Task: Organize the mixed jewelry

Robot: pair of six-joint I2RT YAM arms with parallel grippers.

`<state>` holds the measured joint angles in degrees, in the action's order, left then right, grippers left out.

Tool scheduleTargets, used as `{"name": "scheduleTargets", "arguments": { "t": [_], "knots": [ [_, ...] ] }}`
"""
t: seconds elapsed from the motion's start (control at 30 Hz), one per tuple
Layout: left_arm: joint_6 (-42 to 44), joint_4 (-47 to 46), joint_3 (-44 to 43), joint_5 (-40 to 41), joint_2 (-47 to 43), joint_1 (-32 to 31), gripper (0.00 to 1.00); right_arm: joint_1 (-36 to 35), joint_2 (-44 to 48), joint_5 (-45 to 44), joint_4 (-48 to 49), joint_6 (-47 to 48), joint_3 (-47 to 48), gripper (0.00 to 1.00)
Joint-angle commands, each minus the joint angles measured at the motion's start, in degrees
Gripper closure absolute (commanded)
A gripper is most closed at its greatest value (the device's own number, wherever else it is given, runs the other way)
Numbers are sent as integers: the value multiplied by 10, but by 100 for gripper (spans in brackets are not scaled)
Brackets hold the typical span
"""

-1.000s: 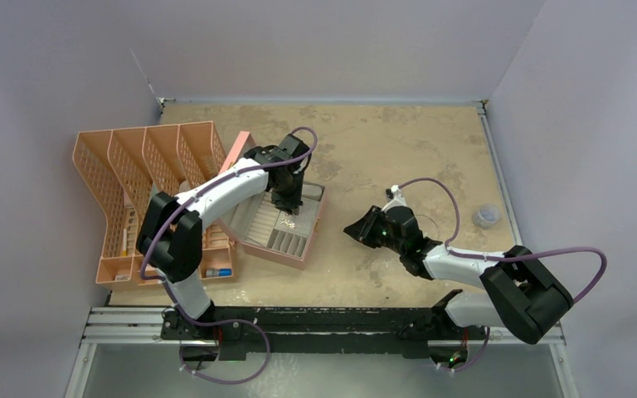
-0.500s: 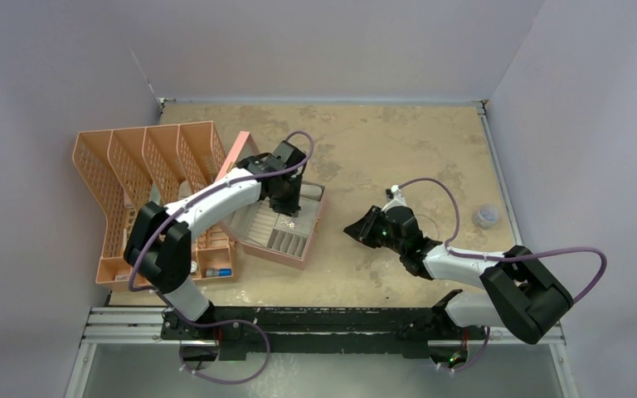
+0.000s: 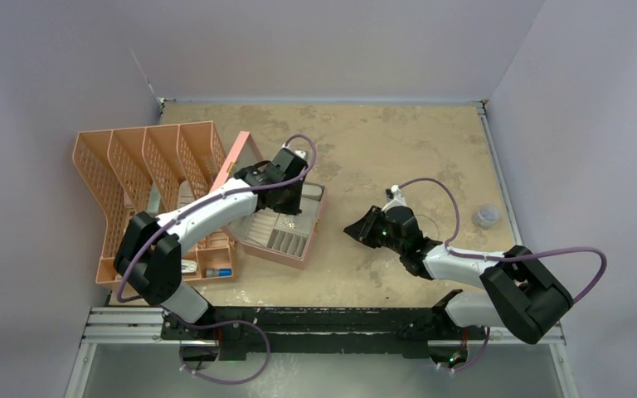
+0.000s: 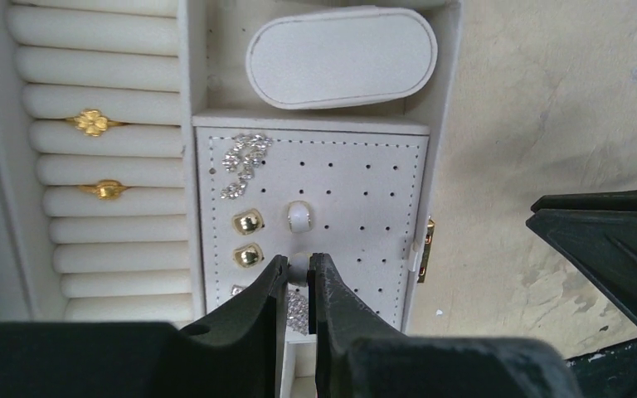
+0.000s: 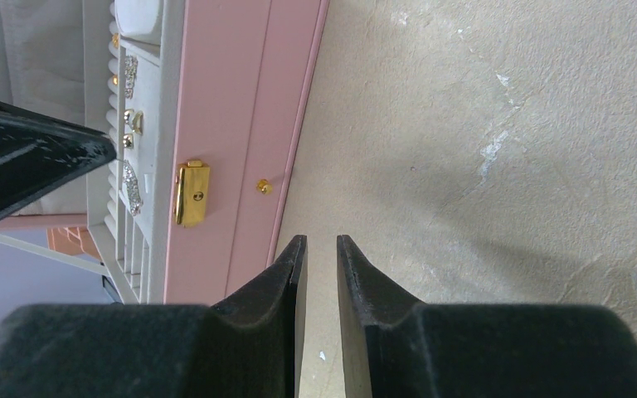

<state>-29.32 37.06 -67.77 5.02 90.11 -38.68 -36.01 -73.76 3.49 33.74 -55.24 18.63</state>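
In the left wrist view my left gripper (image 4: 299,264) is shut on a small white round stud (image 4: 299,260) just above the white perforated earring panel (image 4: 365,191). On that panel sit a matching white stud (image 4: 299,217), two gold studs (image 4: 247,221), and a sparkly piece (image 4: 243,162). Two gold rings (image 4: 91,122) rest in the ring rolls to the left. From above, the left gripper (image 3: 289,201) hangs over the open pink jewellery box (image 3: 311,242). My right gripper (image 5: 315,240) hovers over bare table beside the box, jaws slightly apart and holding nothing.
An orange multi-slot file organizer (image 3: 133,166) stands left of the box. A small clear cup (image 3: 486,216) sits near the right wall. An oval white cushion (image 4: 342,56) fills the box's far compartment. The box's gold clasp (image 5: 191,192) faces the right gripper (image 3: 357,228).
The left arm's elbow has swung left and lower while its gripper stays over the earring panel, shifting only slightly. The right arm has not moved.
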Motion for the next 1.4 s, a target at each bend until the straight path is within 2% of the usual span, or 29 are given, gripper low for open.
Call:
{"name": "scheduleTargets", "arguments": {
  "t": [0.0, 0.43, 0.97, 1.37],
  "knots": [
    [9, -45, 4, 40, -38, -2, 100, -2, 2, -17, 21, 7, 3, 78],
    [9, -6, -6, 31, -6, -3, 100, -2, 2, -17, 22, 7, 3, 78],
    [7, -13, -6, 5, -3, -3, 100, -3, 2, -16, 21, 6, 3, 78],
    [-2, -12, -4, 20, 1, -3, 100, -2, 0, -16, 20, 7, 4, 78]
  ]
}}
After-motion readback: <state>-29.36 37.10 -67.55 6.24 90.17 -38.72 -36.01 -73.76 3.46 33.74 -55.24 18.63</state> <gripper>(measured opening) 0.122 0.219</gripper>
